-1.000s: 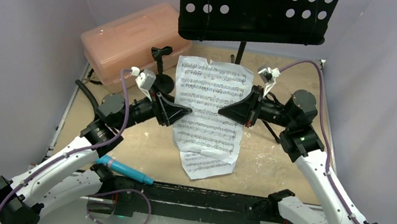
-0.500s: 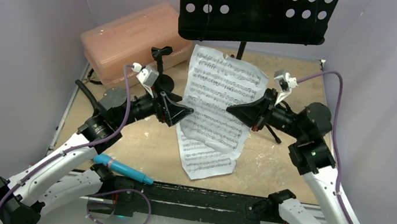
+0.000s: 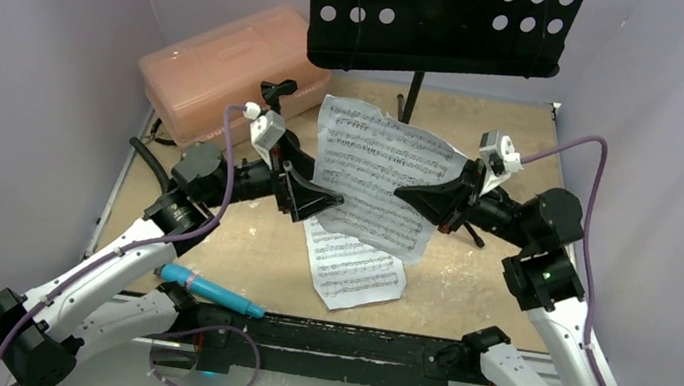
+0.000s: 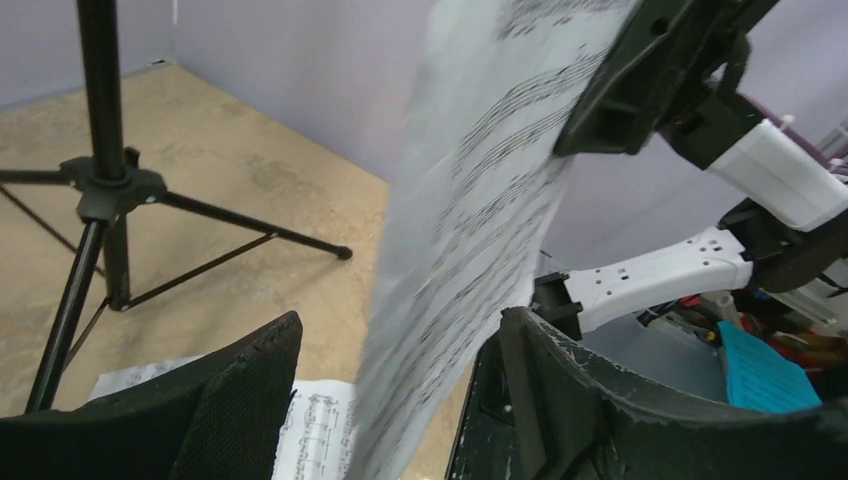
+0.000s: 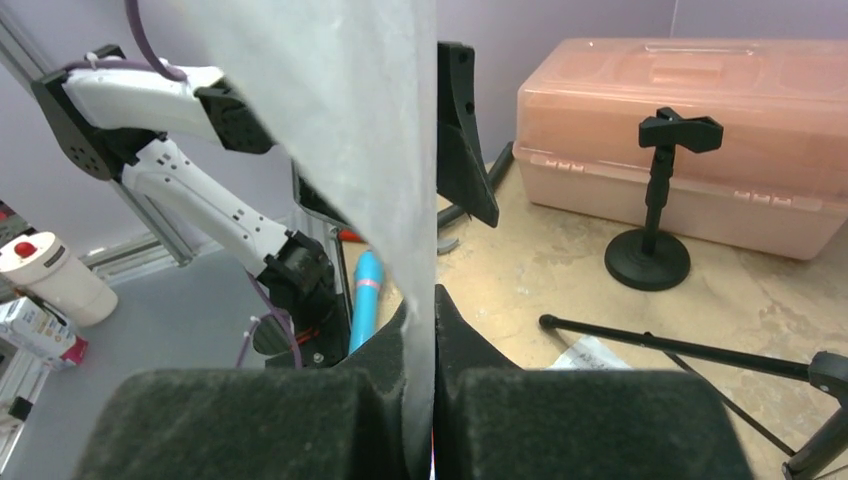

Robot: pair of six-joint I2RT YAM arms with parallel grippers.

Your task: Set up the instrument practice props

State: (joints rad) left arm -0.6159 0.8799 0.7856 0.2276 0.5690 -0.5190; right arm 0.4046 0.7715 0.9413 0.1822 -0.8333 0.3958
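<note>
One sheet-music page [image 3: 381, 173] is held off the table [image 3: 467, 281], tilted, above its middle. Its right edge is pinched by the right gripper [image 3: 403, 195], jaws closed flat on the paper. The left gripper [image 3: 327, 197] is noted with jaws apart, the page's left edge passing loosely between them. A second page [image 3: 353, 265] lies flat toward the near edge, centre. The music stand [image 3: 439, 15] is set at the far edge. The mic stand [image 3: 277, 95] is upright beside the pink box [image 3: 225, 61], far-left corner. The microphone [image 3: 208, 289] is laid at the near edge, left.
</note>
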